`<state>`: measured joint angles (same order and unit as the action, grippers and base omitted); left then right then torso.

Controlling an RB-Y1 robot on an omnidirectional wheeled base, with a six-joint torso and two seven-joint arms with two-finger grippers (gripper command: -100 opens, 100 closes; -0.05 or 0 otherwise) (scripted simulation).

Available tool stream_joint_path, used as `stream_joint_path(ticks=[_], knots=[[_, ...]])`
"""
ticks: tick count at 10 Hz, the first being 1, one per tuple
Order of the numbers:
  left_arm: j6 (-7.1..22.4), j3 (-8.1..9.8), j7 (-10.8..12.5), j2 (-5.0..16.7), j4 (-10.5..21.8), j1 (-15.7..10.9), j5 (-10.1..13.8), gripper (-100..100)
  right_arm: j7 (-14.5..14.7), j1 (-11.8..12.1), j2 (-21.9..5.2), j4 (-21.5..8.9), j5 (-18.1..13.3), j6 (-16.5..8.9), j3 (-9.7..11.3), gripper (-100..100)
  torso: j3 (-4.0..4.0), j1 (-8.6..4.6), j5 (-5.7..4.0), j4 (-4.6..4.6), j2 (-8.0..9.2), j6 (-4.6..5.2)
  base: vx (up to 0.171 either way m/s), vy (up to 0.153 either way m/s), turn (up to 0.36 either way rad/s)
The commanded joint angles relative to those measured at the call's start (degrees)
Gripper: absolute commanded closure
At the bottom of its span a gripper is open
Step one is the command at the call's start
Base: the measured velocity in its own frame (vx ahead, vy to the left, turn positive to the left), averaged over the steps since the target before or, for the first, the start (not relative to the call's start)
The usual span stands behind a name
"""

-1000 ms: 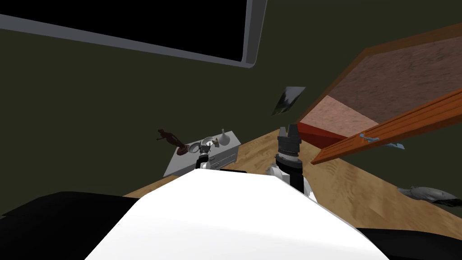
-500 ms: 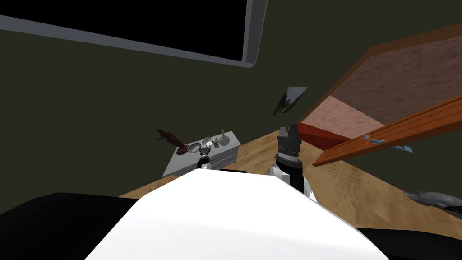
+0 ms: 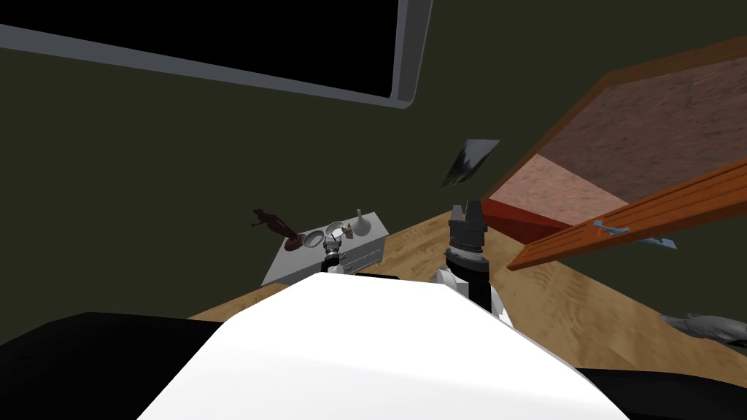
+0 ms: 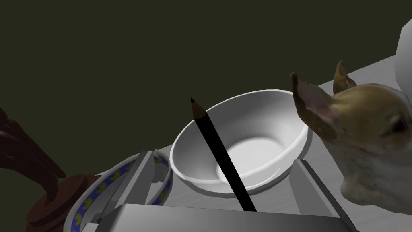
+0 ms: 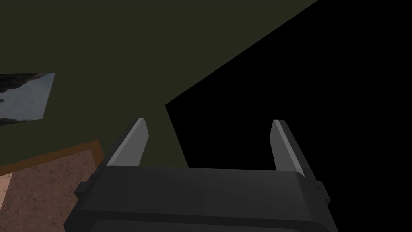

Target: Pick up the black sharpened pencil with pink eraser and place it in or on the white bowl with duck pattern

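As my view swings slightly, pencil (image 4: 220, 153) within wide left gripper (image 4: 223, 159); right gripper (image 5: 210, 121) wide.

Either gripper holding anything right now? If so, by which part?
Right gripper: open, empty. Left gripper: open, neither finger touching the pencil, which rises between them, tip up, lower end hidden behind the gripper body. No grip visible.
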<state>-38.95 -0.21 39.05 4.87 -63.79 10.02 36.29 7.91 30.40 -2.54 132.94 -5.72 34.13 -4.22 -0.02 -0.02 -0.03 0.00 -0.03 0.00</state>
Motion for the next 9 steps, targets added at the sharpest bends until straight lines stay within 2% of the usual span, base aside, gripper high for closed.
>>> stream_joint_path(ticks=[1, 2, 3, 4, 5, 9], knots=[[0.0, 0.0, 0.0, 0.0, 0.0, 0.0, 0.0, 0, 0.0, 0.0, 0.0, 0.0, 0.0, 0.0, 0.0, 0, 0.0, 0.0, 0.0, 0.0, 0.0, 0.0, 0.0, 0.0, 0.0], [0.7, 0.6, -0.5, -0.1, 0.8, -1.6, 0.1, -100, 0.0, 0.0, 0.0, 0.0, 0.0, 0.0, 0.0, 0, 0.01, 0.03, 0.01, 0.0, 0.02, 0.0, 0.017, 0.017, 0.019], [1.3, 1.08, -0.8, -0.3, 1.4, -2.9, 0.1, -100, 0.0, 0.0, 0.0, 0.0, 0.0, 0.0, 0.0, 0, -0.02, 0.1, 0.02, 0.0, -0.04, 0.01, 0.036, 0.038, 0.021], [0.9, 0.82, -0.7, -0.3, 0.9, -2.1, 0.1, -100, 0.0, 0.0, 0.0, 0.0, 0.0, 0.0, 0.0, 0, -0.05, 0.17, 0.03, -0.02, -0.1, 0.0, 0.018, 0.019, -0.001], [1.1, 0.87, -0.8, -0.3, 0.9, -2.2, 0.1, 100, 0.0, 0.0, 0.0, 0.0, 0.0, 0.0, 0.0, 0, -0.03, 0.12, 0.03, -0.02, -0.05, 0.0, 0.0, 0.0, 0.0], [1.1, 0.85, -0.6, -0.4, 0.9, -2.3, 0.2, 100, 0.0, 0.0, 0.0, 0.0, 0.0, 0.0, 0.0, 0, -0.02, -0.02, -0.07, -0.04, 0.0, 0.0, 0.0, 0.0, 0.0]])
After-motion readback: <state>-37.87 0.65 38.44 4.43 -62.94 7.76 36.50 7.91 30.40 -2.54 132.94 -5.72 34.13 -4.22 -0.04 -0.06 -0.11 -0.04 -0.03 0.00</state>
